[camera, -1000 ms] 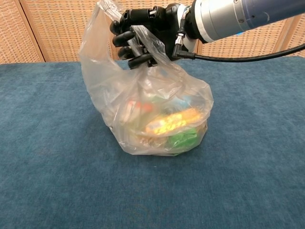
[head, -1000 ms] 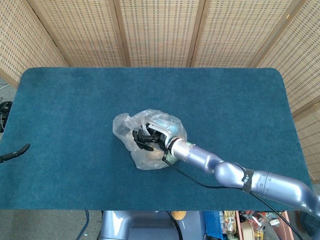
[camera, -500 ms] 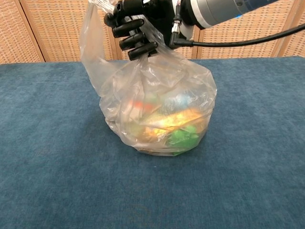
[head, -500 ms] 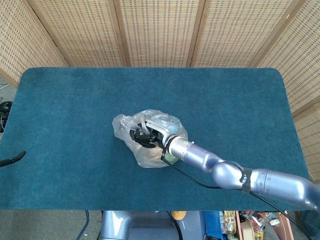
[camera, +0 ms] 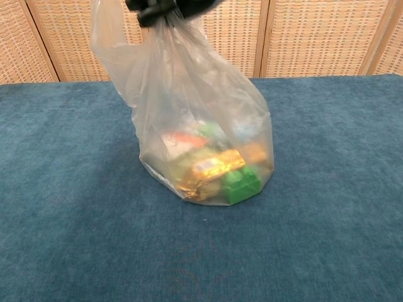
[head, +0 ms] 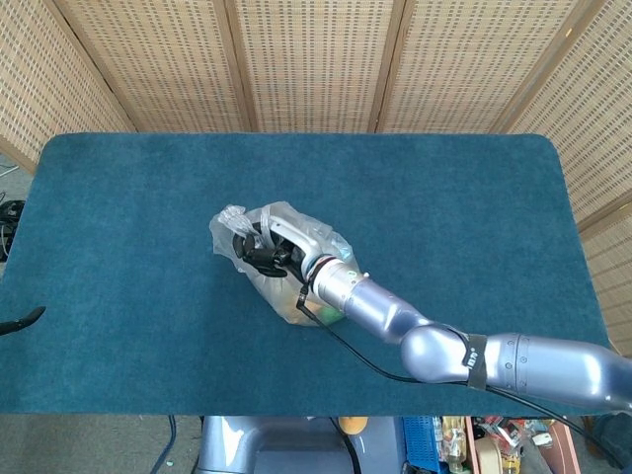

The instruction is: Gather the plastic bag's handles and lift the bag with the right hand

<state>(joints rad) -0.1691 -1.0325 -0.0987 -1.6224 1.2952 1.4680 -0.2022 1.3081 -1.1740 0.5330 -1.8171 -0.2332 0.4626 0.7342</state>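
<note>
chest view shows the right hand (camera: 165, 6) at the top edge, black fingers closed around the gathered neck of the clear plastic bag (camera: 198, 135). the bag hangs stretched tall over the blue table (camera: 63, 207), near its middle; whether its bottom touches the cloth is unclear. a green block (camera: 242, 185) and yellow packets (camera: 217, 165) sit inside.
</note>
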